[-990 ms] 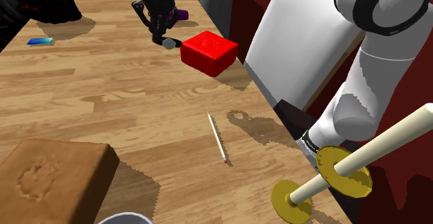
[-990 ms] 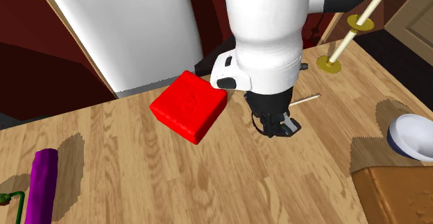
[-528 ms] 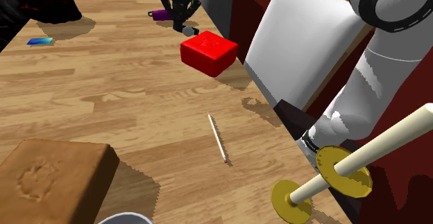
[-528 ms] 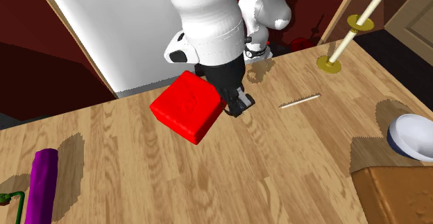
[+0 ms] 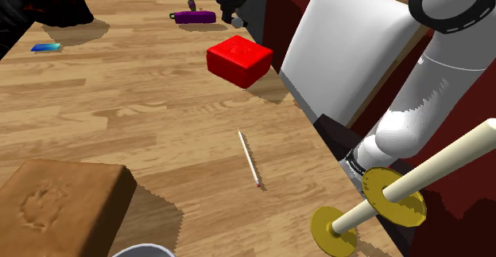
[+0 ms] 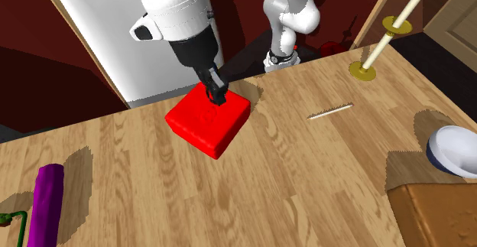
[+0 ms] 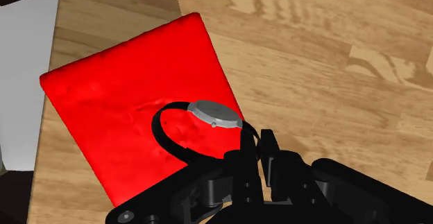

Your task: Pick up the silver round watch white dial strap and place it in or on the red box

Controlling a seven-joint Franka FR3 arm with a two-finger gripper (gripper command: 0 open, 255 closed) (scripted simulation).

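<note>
The watch (image 7: 216, 114) is gripped by its black strap between the closed fingers (image 7: 269, 148) of the gripper (image 7: 257, 145), with its round grey case turned up just beyond the fingertips. In the wrist view it is seen against the top face of the red box (image 7: 118, 112): the strap's loop is over the box's middle and the case is near one edge. Whether the watch touches the box cannot be told. In the second exterior view the gripper (image 6: 217, 94) is held close above the box (image 6: 202, 123), near the edge that faces a white panel (image 6: 145, 31). In the shoulder view the gripper (image 5: 235, 10) is seen at the far end of the table (image 5: 119, 112), beyond the box (image 5: 239, 60) and near a purple cylinder (image 5: 195, 16). The box is set on the table close to the panel-side edge. A thin white stick (image 5: 249, 158) is laid on the table well apart from the box. A brown block (image 5: 60, 204) and a bowl (image 6: 451, 147) are found at the table's near end, and a pole with yellow discs (image 5: 393, 196) is seen beside the arm's base.
</note>
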